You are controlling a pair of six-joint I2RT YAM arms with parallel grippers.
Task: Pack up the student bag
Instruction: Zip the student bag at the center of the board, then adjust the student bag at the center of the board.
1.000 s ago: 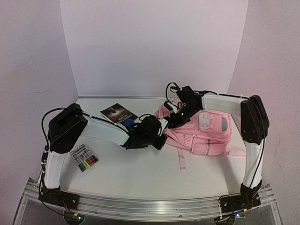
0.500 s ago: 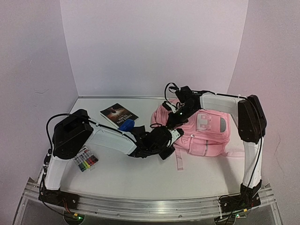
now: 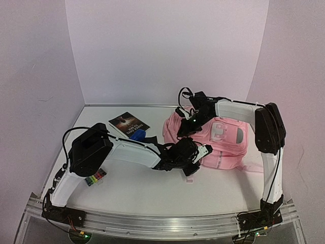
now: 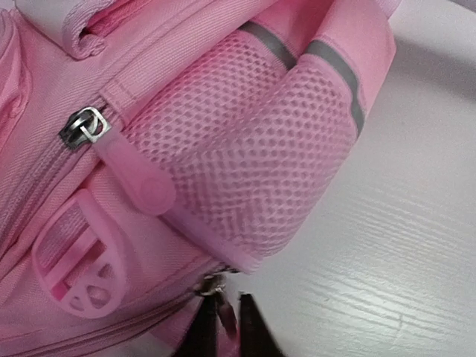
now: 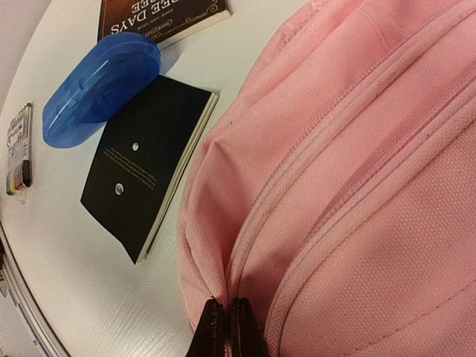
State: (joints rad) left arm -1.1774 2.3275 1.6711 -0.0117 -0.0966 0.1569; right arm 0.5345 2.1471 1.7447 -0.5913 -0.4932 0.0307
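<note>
**Left arm swung across to the bag's near edge**

Over the last second the left arm swept rightward from beside the book to the near front edge of the student bag point(image 3: 223, 145), uncovering the blue case. The right arm hardly shifted.

From above, the student bag lay on the right half of the table point(image 3: 152, 193), its front pockets facing up. The left gripper point(image 3: 197, 160) sat against its near left corner. The right gripper point(image 3: 184, 128) was down on its far left edge. A book point(image 3: 128, 123) and the blue case point(image 3: 137, 135) lay left of the bag, and a pack of markers point(image 3: 96, 177) showed partly under the left arm.

In the left wrist view, a mesh side pocket point(image 4: 253, 171) filled the centre, with a pink zip tab point(image 4: 137, 178) to its left. The left gripper's fingers stood a sliver apart at a lower zip pull point(image 4: 214, 286). Whether they pinched it could not be told.

In the right wrist view, the right gripper's fingers were pressed together at a zip seam of the bag. Nothing showed between them. A black notebook point(image 5: 145, 160) lay just beside the bag, with the blue case overlapping its far corner.
</note>
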